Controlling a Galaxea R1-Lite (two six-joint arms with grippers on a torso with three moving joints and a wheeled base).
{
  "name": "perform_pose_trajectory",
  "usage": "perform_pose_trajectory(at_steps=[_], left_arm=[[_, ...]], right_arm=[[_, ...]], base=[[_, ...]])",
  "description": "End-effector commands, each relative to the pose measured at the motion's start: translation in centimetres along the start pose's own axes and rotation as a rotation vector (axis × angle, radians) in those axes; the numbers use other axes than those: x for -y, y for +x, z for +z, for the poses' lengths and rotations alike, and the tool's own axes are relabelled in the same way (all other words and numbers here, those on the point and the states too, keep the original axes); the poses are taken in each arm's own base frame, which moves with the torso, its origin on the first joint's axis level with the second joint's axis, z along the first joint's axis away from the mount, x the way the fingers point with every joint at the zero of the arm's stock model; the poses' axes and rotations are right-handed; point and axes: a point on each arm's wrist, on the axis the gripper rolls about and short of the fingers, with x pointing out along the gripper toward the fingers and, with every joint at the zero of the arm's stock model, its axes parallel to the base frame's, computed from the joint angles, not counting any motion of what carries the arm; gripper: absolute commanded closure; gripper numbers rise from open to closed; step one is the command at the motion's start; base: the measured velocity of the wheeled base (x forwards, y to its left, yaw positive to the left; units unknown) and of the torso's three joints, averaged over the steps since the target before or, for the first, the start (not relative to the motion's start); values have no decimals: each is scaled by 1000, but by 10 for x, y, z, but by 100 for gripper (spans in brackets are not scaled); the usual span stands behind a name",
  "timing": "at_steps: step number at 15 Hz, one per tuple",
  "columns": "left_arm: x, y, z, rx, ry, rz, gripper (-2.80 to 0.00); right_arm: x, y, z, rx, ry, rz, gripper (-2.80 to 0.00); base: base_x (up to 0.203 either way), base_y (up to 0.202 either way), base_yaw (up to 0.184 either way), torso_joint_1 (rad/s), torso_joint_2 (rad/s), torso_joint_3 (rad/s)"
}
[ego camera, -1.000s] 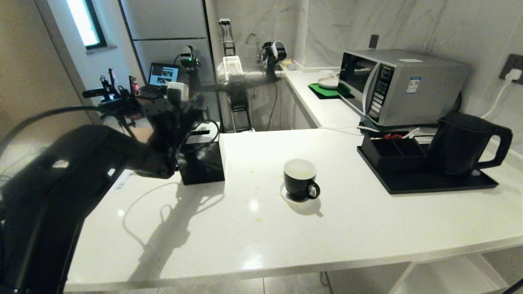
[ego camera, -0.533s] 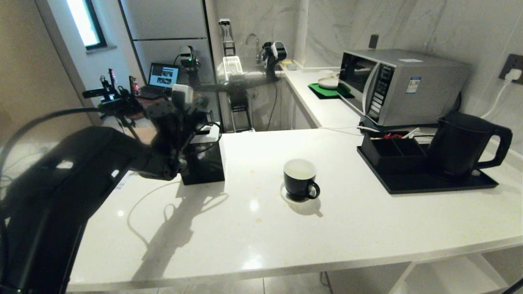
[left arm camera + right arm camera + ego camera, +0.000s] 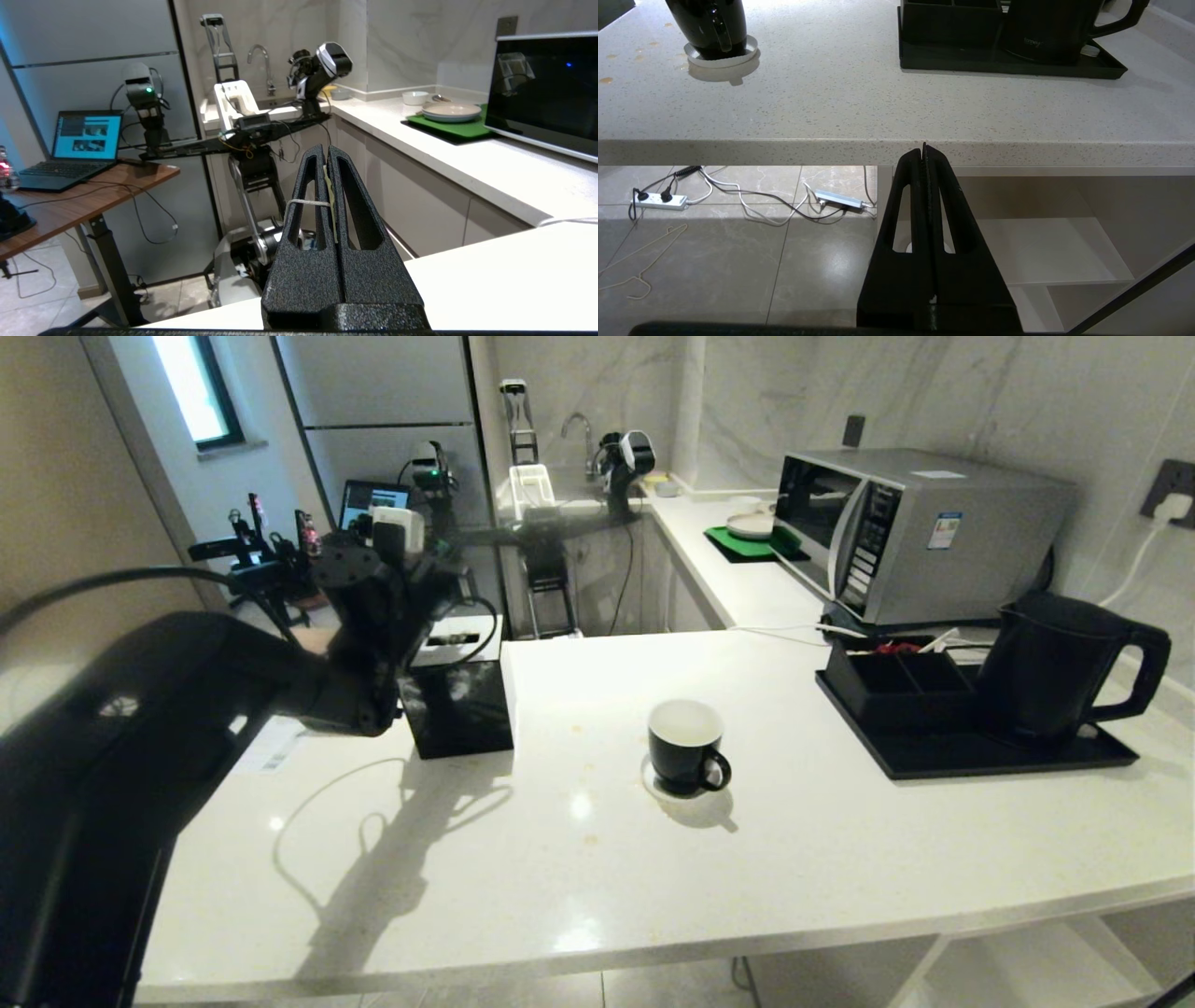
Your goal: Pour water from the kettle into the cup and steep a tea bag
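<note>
**A:** Left gripper (image 3: 325,149)?

**B:** Fingers pressed together, pinching a thin pale string (image 3: 303,202) that loops round one finger. A pale strip sits in the seam. I take it for the tea bag's string; the sachet itself shows in no view.

**A:** What changed in the last second?

**B:** The left arm rose a little and drifted off toward 9 o'clock, uncovering more of the black box (image 3: 462,700) it hangs beside. Cup and kettle unmoved.

**A:** Where's the cup?

**B:** The cup (image 3: 686,747) stands mid-bench (image 3: 560,877) on a small white coaster, well apart from the left arm, which is out at its 10 o'clock. The kettle (image 3: 1055,663) sits upright on its tray (image 3: 980,761) at the cup's 2 o'clock, untouched.

**A:** Water in yet?

**B:** Can't tell; the cup's inside just reads white.

**A:** Right gripper (image 3: 924,149)?

**B:** Parked just off the bench edge, above bench height, at 6 o'clock, fingers closed on nothing.

**A:** Meaning?

**B:** Likely a lift to clear the box before carrying the string toward 3 o'clock, over the cup. The unseen bag may swing.
</note>
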Motion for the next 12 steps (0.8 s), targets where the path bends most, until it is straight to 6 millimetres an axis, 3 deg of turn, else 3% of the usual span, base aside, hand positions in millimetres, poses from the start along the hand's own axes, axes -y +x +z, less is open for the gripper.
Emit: perform_pose_trajectory(at_steps=[1, 12], left_arm=[[-2, 0, 7, 18, 3, 4, 0], [-2, 0, -6, 0, 4, 1, 0]], right_arm=[[0, 0, 0, -2, -1, 1, 0], [0, 0, 0, -2, -1, 1, 0]], base=[[0, 0, 0, 0, 0, 0], [0, 0, 0, 0, 0, 0]])
